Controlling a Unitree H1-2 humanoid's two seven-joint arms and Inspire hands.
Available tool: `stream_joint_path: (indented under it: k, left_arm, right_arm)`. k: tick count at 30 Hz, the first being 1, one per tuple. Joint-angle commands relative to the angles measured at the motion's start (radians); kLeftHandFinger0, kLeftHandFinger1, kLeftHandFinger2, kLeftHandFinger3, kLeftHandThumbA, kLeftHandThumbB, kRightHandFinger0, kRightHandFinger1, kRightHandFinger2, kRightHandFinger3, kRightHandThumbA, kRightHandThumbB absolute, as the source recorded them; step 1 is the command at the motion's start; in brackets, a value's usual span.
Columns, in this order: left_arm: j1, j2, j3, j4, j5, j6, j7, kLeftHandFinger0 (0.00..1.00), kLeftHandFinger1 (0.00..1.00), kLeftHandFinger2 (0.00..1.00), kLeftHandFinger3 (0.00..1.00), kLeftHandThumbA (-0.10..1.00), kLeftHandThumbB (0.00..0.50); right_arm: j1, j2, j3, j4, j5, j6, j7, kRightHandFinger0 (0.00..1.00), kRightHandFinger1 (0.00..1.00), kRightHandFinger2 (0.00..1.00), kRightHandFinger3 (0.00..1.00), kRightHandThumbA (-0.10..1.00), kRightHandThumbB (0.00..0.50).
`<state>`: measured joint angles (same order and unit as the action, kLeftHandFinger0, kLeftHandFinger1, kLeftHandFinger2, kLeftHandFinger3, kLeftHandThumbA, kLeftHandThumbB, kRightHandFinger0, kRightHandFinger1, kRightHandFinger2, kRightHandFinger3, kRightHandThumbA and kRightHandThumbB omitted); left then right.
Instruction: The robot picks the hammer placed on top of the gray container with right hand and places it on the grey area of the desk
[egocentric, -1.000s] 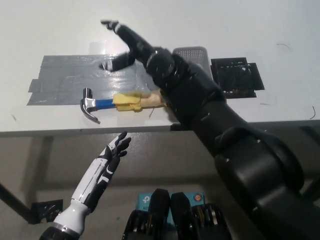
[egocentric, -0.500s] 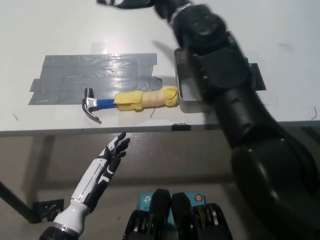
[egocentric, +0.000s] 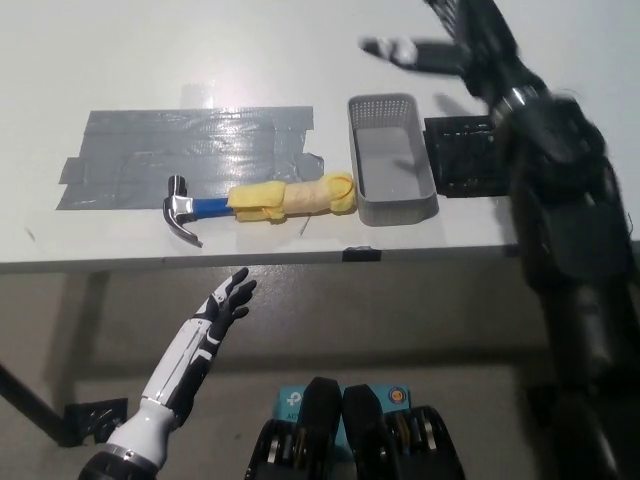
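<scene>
The hammer (egocentric: 258, 203) lies flat on the desk, its silver head and blue neck on the grey taped area (egocentric: 180, 155), its yellow-wrapped handle reaching toward the gray container (egocentric: 391, 161). The container is empty and stands just right of the handle's end. My black right hand (egocentric: 440, 40) is raised above the desk beyond the container, open, holding nothing. My white left hand (egocentric: 222, 308) rests open below the desk's front edge, under the hammer.
A black square pad (egocentric: 463, 155) lies right of the container, partly behind my right arm. The desk's front edge (egocentric: 250, 262) runs across the picture just below the hammer. White desk surface stretches behind the tape.
My right arm has swung from over the hammer and tape to the right and up, uncovering the container. The hammer stays where it lay. The left hand has not moved.
</scene>
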<state>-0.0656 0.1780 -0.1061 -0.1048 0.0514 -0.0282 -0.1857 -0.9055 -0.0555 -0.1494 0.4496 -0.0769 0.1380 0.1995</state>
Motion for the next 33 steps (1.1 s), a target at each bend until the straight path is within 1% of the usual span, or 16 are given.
stream_joint_path:
  k: [1,4,6,8,10,13,14,15,16,19,20,21,22,26,29,33]
  left_arm:
    - [-0.071,-0.025,0.058,-0.030,-0.005,-0.086,0.067,1.00,1.00,1.00,1.00,1.00,0.197]
    - [-0.061,-0.027,0.060,-0.035,-0.029,-0.079,0.057,1.00,1.00,1.00,1.00,1.00,0.181]
    - [-0.054,-0.026,0.062,-0.040,-0.030,-0.077,0.058,1.00,1.00,1.00,1.00,1.00,0.161]
    - [-0.041,-0.020,0.065,-0.052,-0.032,-0.067,0.055,1.00,1.00,1.00,1.00,1.00,0.151]
    - [-0.036,-0.019,0.066,-0.052,-0.031,-0.065,0.055,1.00,1.00,1.00,1.00,1.00,0.157]
    - [-0.020,-0.019,0.068,-0.048,-0.039,-0.069,0.053,1.00,1.00,1.00,1.00,1.00,0.162]
    - [-0.013,-0.019,0.068,-0.050,-0.039,-0.070,0.053,1.00,1.00,1.00,1.00,1.00,0.161]
    - [0.002,-0.020,0.064,-0.055,-0.033,-0.068,0.052,1.00,1.00,1.00,1.00,1.00,0.162]
    - [0.003,-0.021,0.064,-0.053,-0.032,-0.067,0.053,1.00,1.00,1.00,1.00,1.00,0.158]
    - [-0.001,-0.018,0.065,-0.038,-0.016,-0.079,0.057,1.00,1.00,1.00,1.00,1.00,0.167]
    - [-0.001,-0.018,0.065,-0.036,-0.016,-0.081,0.057,1.00,1.00,1.00,1.00,1.00,0.171]
    - [0.019,-0.023,0.065,-0.044,-0.016,-0.083,0.055,1.00,1.00,1.00,1.00,1.00,0.178]
    - [0.028,-0.025,0.065,-0.051,-0.016,-0.079,0.053,1.00,1.00,1.00,1.00,1.00,0.177]
    - [0.034,-0.027,0.075,-0.045,-0.012,-0.084,0.047,1.00,1.00,1.00,1.00,1.00,0.169]
    - [0.036,-0.031,0.079,-0.035,-0.022,-0.091,0.037,1.00,1.00,1.00,1.00,1.00,0.156]
    - [0.042,-0.032,0.083,-0.030,-0.014,-0.093,0.037,1.00,1.00,1.00,1.00,1.00,0.168]
  right_arm:
    - [0.292,-0.202,-0.085,-1.259,0.576,0.212,0.033,1.00,1.00,1.00,1.00,0.98,0.396]
    - [0.459,-0.146,-0.044,-1.309,0.571,0.122,-0.003,1.00,1.00,1.00,1.00,0.97,0.413]
    - [0.522,-0.125,-0.019,-1.305,0.532,0.085,0.007,1.00,1.00,1.00,1.00,0.97,0.396]
    - [0.637,-0.075,0.024,-1.278,0.377,0.029,0.029,1.00,1.00,1.00,1.00,0.97,0.370]
    - [0.689,-0.060,0.047,-1.242,0.313,0.001,0.043,1.00,1.00,1.00,1.00,0.99,0.381]
    - [0.775,-0.031,0.087,-1.089,0.181,-0.119,0.058,1.00,1.00,1.00,1.00,1.00,0.381]
    - [0.785,-0.030,0.091,-1.088,0.177,-0.121,0.056,1.00,1.00,1.00,1.00,0.99,0.313]
    - [0.817,-0.017,0.098,-1.034,0.169,-0.149,0.054,1.00,1.00,1.00,1.00,1.00,0.344]
    - [0.828,-0.010,0.100,-0.989,0.160,-0.175,0.052,1.00,1.00,1.00,1.00,1.00,0.306]
    - [0.841,0.005,0.108,-0.852,0.144,-0.213,0.043,1.00,1.00,1.00,1.00,0.95,0.273]
    - [0.842,0.005,0.109,-0.847,0.144,-0.213,0.042,1.00,1.00,1.00,1.00,0.87,0.207]
    - [0.854,-0.001,0.120,-0.768,0.114,-0.253,0.034,1.00,1.00,1.00,1.00,0.93,0.253]
    - [0.859,-0.004,0.125,-0.741,0.105,-0.261,0.031,1.00,1.00,1.00,1.00,0.94,0.259]
    - [0.856,-0.017,0.149,-0.655,0.079,-0.267,0.021,1.00,1.00,1.00,1.00,0.93,0.232]
    - [0.857,-0.034,0.163,-0.618,0.084,-0.271,0.030,1.00,1.00,1.00,1.00,0.93,0.230]
    - [0.858,-0.045,0.179,-0.582,0.086,-0.295,0.028,1.00,1.00,1.00,1.00,0.93,0.237]
